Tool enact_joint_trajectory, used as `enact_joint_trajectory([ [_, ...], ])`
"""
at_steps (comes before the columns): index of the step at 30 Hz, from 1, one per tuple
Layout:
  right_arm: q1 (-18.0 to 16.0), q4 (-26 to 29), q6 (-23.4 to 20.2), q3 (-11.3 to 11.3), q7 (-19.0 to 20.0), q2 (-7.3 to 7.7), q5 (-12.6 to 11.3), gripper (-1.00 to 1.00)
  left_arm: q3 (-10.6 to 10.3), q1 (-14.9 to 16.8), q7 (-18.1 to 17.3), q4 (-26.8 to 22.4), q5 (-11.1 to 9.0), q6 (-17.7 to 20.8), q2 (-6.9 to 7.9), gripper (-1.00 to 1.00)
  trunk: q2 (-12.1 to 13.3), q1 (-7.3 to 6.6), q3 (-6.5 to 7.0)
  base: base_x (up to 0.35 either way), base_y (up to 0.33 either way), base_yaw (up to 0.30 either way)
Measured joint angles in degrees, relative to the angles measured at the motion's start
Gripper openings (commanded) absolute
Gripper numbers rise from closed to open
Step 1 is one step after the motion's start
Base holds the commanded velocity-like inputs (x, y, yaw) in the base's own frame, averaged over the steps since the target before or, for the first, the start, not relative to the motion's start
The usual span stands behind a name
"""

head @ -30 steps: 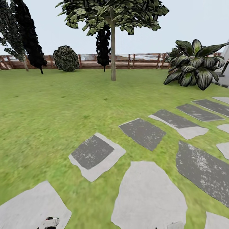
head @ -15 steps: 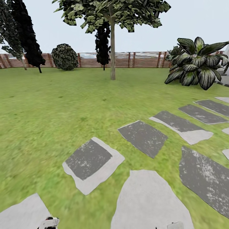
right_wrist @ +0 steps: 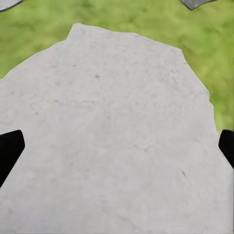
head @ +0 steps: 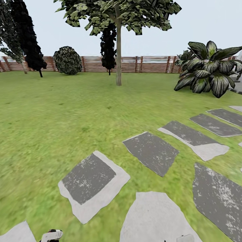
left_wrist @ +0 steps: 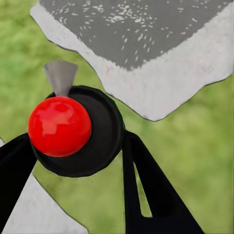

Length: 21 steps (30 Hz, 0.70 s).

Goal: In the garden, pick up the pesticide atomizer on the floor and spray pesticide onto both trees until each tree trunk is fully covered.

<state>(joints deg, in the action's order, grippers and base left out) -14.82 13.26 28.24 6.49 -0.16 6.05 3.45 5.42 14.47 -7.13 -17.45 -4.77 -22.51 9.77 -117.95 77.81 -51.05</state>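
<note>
Bright flat daylight, shadowless grass (head: 50, 117), smeared lawn texture, soft glint on red ball (left_wrist: 59, 126)

1. Green lawn (head: 50, 114) stretches away under a pale, flat sky (head: 201, 27).
2. Grey stepping stones (head: 92, 183) cross the grass.
3. A brown slatted fence (head: 148, 64) closes the far edge.
4. A round bush (head: 67, 60) and a broad-leaved plant (head: 208, 69) stand before it.
</note>
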Motion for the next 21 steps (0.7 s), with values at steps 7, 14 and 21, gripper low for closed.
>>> enact_joint_trajectory([
  [7,0.00,0.02,0.00,0.00,0.00,0.00,0.00,1.00,0.00,0.00,0.00,0.00,0.00,0.00,0.00,-1.00,0.00,0.00,0.00,0.338,-0.080,0.000],
  [14,0.00,0.03,0.00,0.00,0.02,0.00,0.00,1.00,0.00,0.00,0.00,0.00,0.00,0.00,0.00,-1.00,0.00,0.00,0.00,0.338,-0.080,0.000],
  [21,0.00,0.03,0.00,0.00,0.00,0.00,0.00,1.00,0.00,0.00,0.00,0.00,0.00,0.00,0.00,-1.00,0.00,0.00,0.00,0.338,-0.080,0.000],
])
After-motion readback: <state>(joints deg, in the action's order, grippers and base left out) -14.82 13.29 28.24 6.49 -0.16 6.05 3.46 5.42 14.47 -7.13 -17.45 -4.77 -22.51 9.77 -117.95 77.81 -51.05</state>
